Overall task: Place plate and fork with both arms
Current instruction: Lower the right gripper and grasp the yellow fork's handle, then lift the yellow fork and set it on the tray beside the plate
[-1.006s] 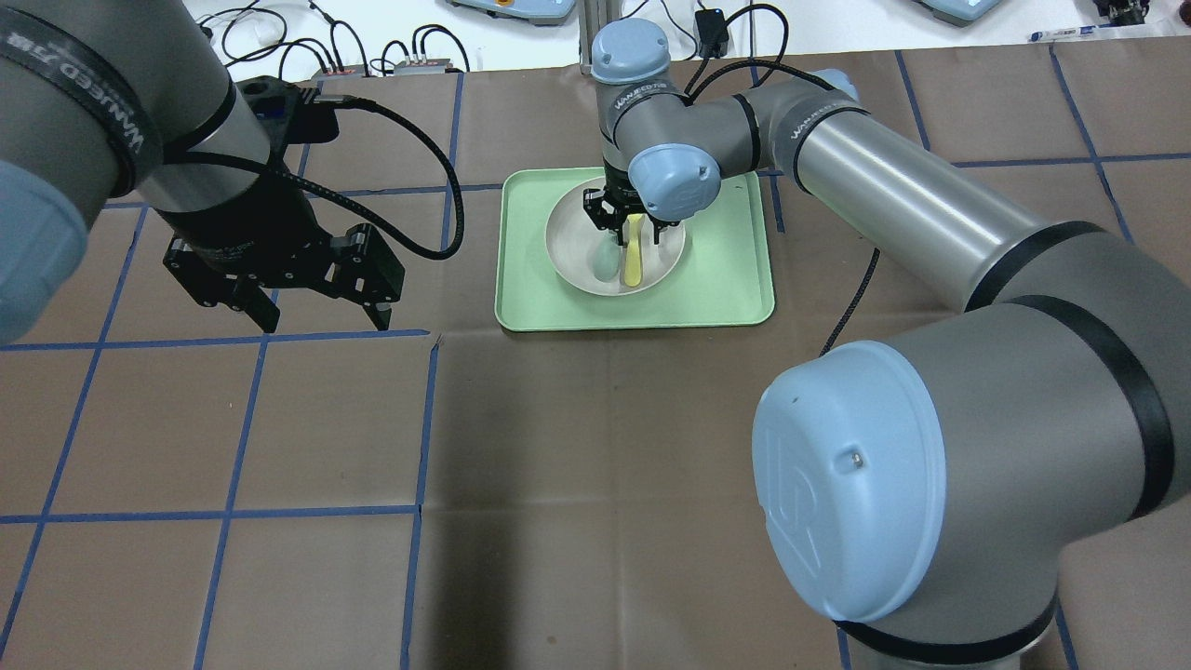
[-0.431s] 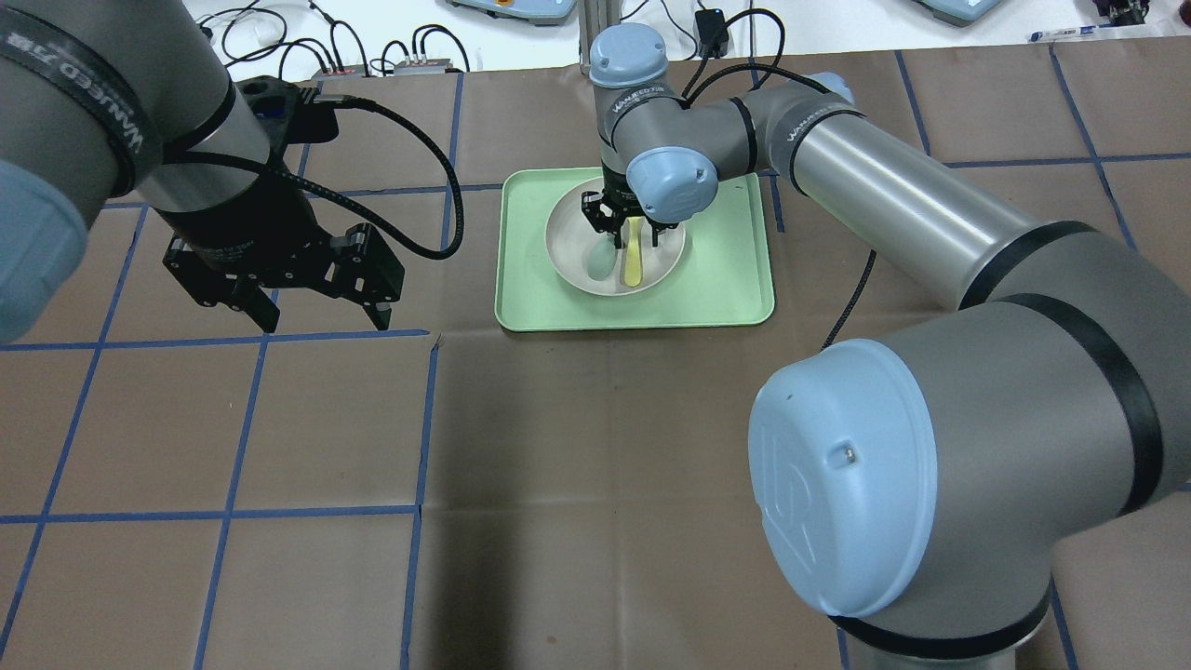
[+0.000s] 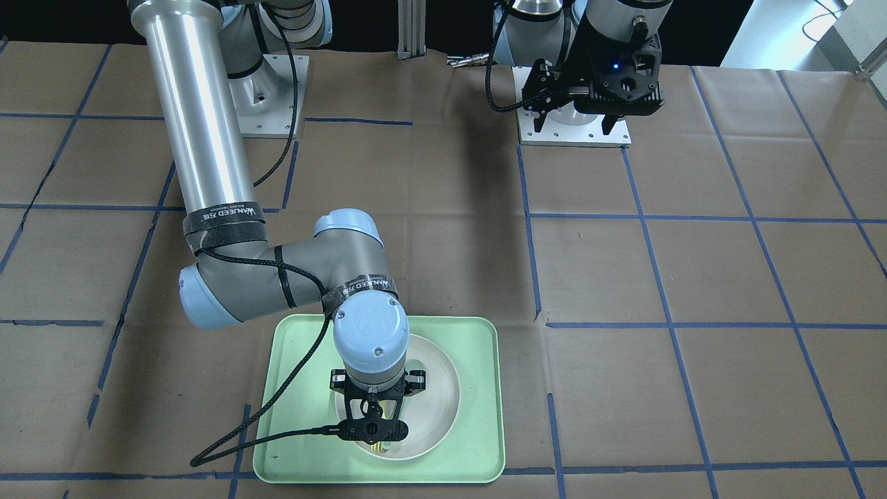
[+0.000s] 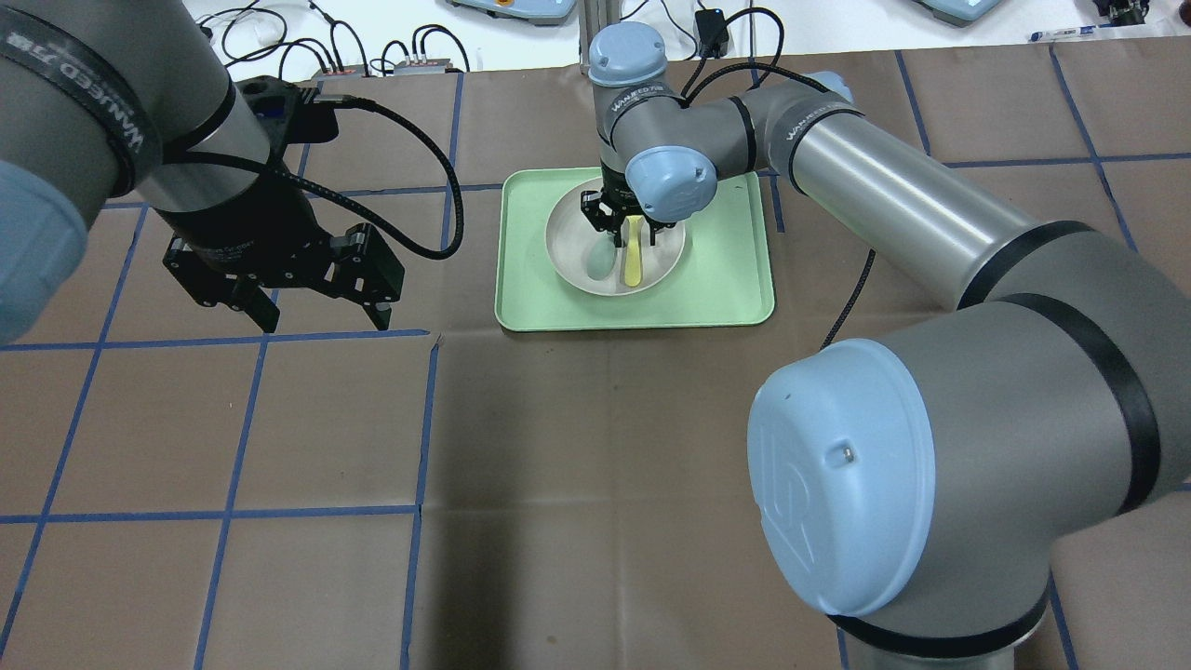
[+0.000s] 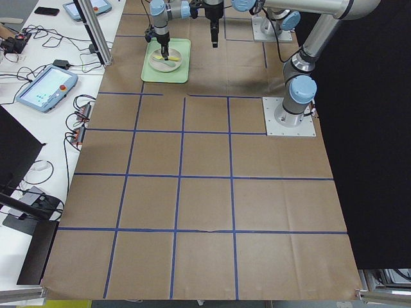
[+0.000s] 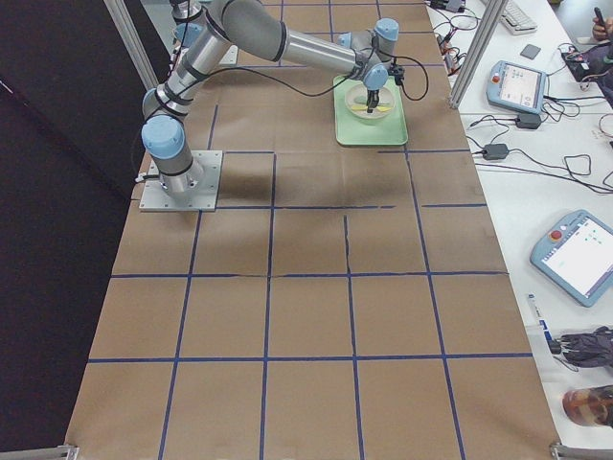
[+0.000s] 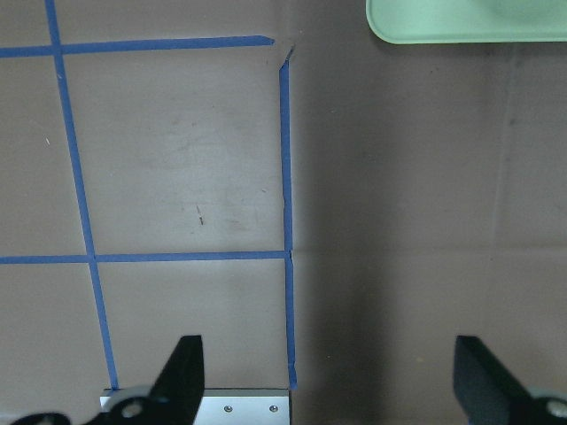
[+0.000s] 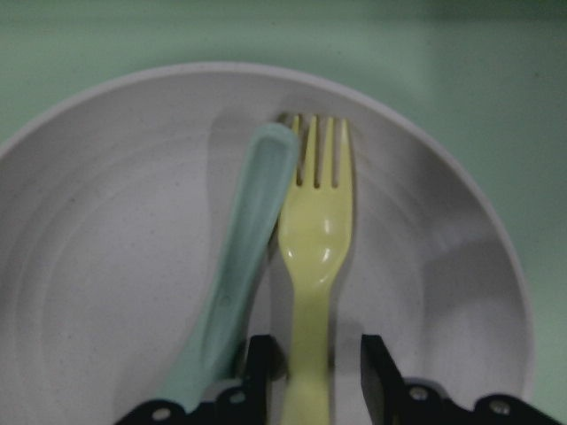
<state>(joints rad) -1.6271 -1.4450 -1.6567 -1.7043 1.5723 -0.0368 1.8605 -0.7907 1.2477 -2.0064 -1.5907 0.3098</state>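
The off-white plate [image 4: 572, 251] sits in the light-green tray [image 4: 726, 279]. The pale-yellow fork [image 4: 634, 261] lies in the plate beside a grey-green spoon [image 4: 600, 263]. My right gripper [image 4: 628, 228] is down over the plate. In the right wrist view the gripper [image 8: 319, 372] straddles the handle of the fork [image 8: 317, 221], jaws open, with a gap on one side. The spoon [image 8: 248, 230] lies just left of the fork on the plate [image 8: 106, 248]. My left gripper [image 4: 326, 324] is open and empty, hovering over the bare table left of the tray.
The table is brown paper with blue tape lines. The left wrist view shows only a corner of the tray [image 7: 461, 22] and the open left gripper [image 7: 330, 376]. Cables and boxes lie at the far edge [image 4: 372, 56].
My right wrist has shifted very slightly over the plate. Fork, spoon, plate and left arm have not moved.
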